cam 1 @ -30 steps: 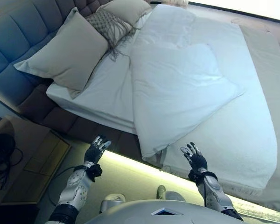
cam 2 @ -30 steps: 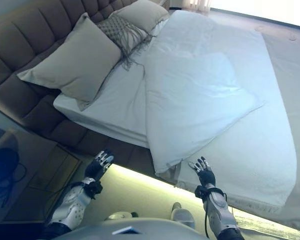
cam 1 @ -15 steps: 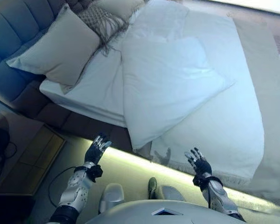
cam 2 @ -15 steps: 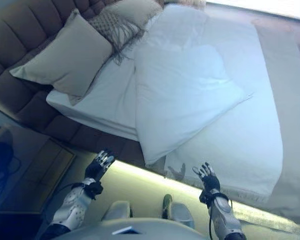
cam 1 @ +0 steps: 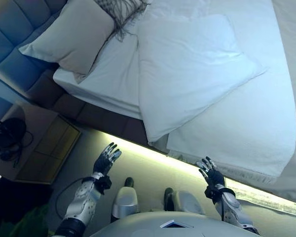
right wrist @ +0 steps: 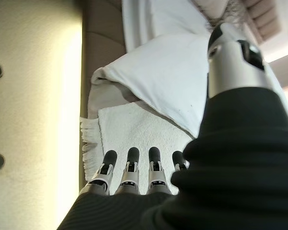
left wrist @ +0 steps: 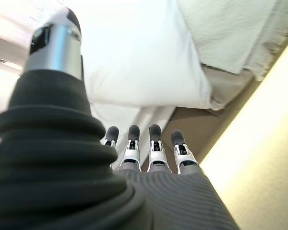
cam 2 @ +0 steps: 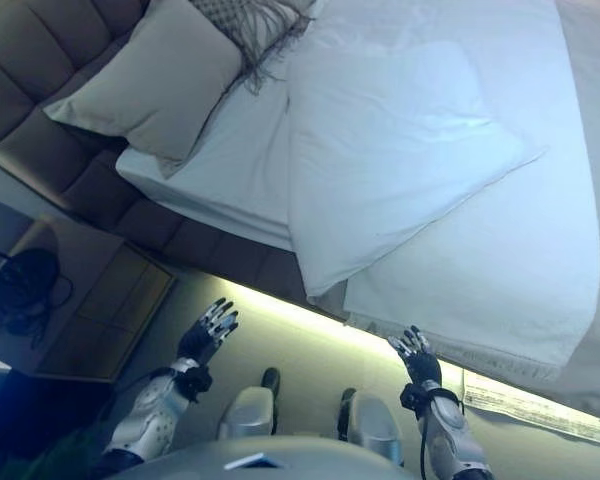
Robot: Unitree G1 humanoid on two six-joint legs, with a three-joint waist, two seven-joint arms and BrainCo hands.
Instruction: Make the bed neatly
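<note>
A white duvet [cam 1: 192,74] lies folded back at an angle on the bed, one corner hanging over the near edge. Under it a white textured blanket [cam 1: 246,133] with a fringe reaches the bed's edge. A large beige pillow [cam 1: 71,37] leans on the padded headboard [cam 1: 10,34], with a fringed patterned cushion [cam 1: 121,7] beside it. My left hand [cam 1: 106,160] is open, raised over the floor short of the bed's side. My right hand [cam 1: 210,175] is open, just below the blanket's fringe. Neither hand touches the bedding.
A wooden bedside table [cam 1: 37,143] stands at the left with a dark object and cables [cam 1: 7,138] on it. A lit strip [cam 1: 153,155] runs under the bed's near edge. The bed base [cam 1: 98,116] is brown and padded.
The camera has shifted, so the bed sits higher and further in view. Both hands stay open and raised, and now show lower against the bed's edge.
</note>
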